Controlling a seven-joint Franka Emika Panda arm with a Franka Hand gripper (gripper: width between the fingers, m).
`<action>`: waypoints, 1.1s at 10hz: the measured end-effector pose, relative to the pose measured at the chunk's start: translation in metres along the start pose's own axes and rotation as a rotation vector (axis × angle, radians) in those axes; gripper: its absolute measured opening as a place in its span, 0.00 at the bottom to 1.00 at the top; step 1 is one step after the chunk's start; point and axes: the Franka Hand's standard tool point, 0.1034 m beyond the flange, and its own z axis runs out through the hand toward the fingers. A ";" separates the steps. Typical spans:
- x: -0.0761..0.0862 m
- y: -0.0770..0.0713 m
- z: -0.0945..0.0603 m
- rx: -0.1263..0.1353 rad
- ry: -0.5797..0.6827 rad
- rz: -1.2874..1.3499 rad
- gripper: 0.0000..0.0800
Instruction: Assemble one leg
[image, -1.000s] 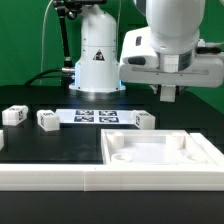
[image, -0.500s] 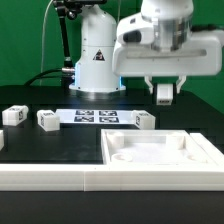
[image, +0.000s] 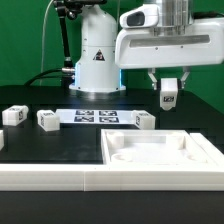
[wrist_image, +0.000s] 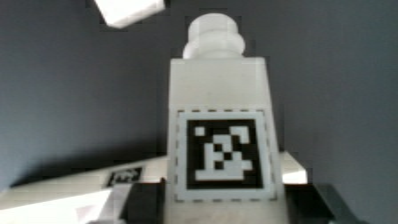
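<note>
My gripper (image: 169, 92) is shut on a leg (image: 169, 97), a small white post with a black-and-white tag, held in the air above the far right of the table. In the wrist view the leg (wrist_image: 222, 125) fills the middle, tag facing the camera, its round peg pointing away, with a dark finger (wrist_image: 143, 205) on each side. Four more legs lie on the black table: one (image: 13, 115) at the exterior view's left, one (image: 47, 120) beside it, one (image: 143, 121) near the middle, one partly cut off at the far left edge. The large flat white panel (image: 160, 152) with recessed corners lies in front.
The marker board (image: 98, 116) lies flat behind the legs. A long white rim bar (image: 60, 178) runs along the table's front edge. The robot base (image: 97, 55) stands at the back. Another leg (wrist_image: 128, 10) shows at the wrist view's edge.
The gripper has risen and turned with the leg in it; the leg's tag now faces the exterior camera. The other legs and the panel have not moved.
</note>
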 end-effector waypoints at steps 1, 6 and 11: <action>0.002 0.000 0.000 -0.001 0.059 -0.041 0.37; 0.046 -0.001 -0.026 0.037 0.392 -0.135 0.37; 0.036 0.000 -0.003 0.030 0.460 -0.175 0.37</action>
